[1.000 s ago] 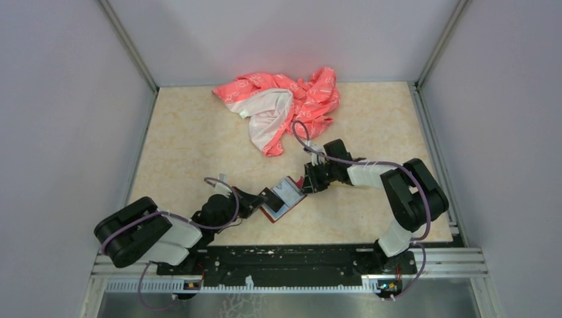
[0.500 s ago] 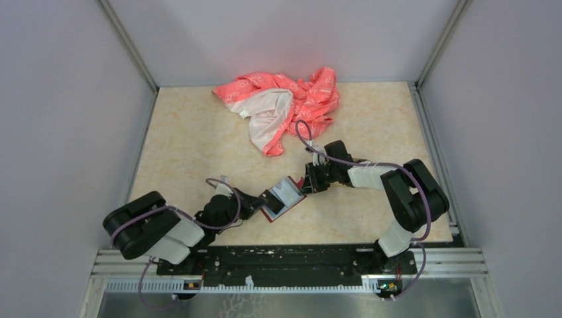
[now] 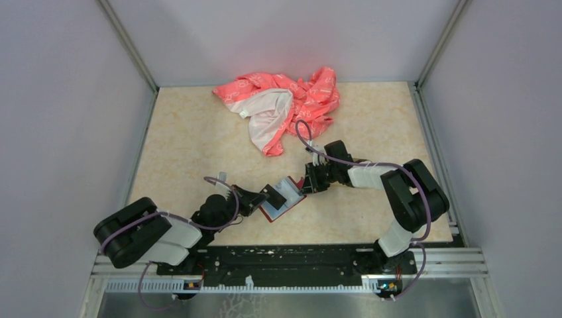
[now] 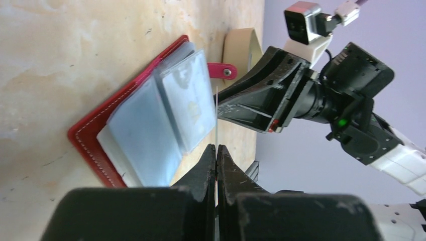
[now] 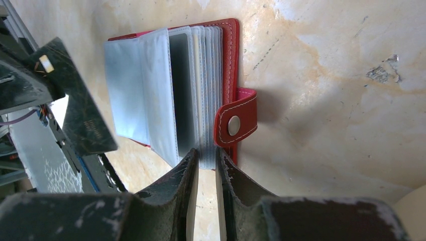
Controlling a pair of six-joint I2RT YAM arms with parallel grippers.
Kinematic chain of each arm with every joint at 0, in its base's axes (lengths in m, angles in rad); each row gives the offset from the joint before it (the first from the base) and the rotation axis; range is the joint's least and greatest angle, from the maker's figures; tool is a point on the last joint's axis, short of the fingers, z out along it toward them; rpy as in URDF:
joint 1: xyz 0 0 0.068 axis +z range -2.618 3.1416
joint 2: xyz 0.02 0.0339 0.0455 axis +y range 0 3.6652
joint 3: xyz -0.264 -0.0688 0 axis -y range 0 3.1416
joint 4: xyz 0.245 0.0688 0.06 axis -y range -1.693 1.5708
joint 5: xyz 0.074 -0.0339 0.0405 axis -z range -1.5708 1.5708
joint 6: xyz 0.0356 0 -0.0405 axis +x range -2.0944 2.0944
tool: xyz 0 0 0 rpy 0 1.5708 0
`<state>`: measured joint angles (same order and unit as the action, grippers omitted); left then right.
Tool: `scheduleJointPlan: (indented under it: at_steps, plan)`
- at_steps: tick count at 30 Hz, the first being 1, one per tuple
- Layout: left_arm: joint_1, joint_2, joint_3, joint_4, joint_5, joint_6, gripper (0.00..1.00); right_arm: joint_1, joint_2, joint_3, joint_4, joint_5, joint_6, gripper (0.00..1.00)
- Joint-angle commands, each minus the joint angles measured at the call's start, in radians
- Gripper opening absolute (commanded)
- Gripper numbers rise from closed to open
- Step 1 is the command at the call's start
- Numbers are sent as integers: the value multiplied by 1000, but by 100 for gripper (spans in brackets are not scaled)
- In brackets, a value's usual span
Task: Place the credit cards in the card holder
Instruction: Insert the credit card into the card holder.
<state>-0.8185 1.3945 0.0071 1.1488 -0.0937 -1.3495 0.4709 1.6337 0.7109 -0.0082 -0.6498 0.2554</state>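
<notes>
The dark red card holder (image 3: 286, 201) lies open on the table between both arms, its grey-blue pockets (image 4: 150, 120) facing up. My left gripper (image 4: 217, 147) is shut on one black credit card (image 4: 217, 115), seen edge-on and held nearly flat above the holder's left part. In the right wrist view that credit card (image 5: 83, 110) hangs at the left of the open pockets. My right gripper (image 5: 206, 152) is pinched on a bundle of the holder's clear pocket leaves (image 5: 208, 90), next to the snap tab (image 5: 234, 125). No other cards show.
A crumpled pink-and-white cloth (image 3: 281, 109) lies at the back of the table. A beige tray rim (image 4: 241, 45) shows behind the holder, beside the right arm. Pale walls stand on both sides, and a metal rail (image 3: 291, 262) runs along the near edge.
The left arm's elbow swung slightly right and came back; the card stays at the holder's left side. The right gripper keeps its place on the pocket leaves.
</notes>
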Motion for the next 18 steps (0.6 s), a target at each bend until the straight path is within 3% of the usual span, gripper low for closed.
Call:
scheduleJointPlan:
  at_steps: [1, 7, 18]
  plan:
    - [-4, -72, -94, -70, -37, 20, 0, 6, 3, 10, 11, -10, -5, 18]
    - [-4, -53, -68, -80, -38, 34, 0, 6, 4, 12, 10, -9, -6, 18]
    - [-4, 109, -74, 96, -13, 11, 0, 6, 3, 13, 10, -13, -5, 18]
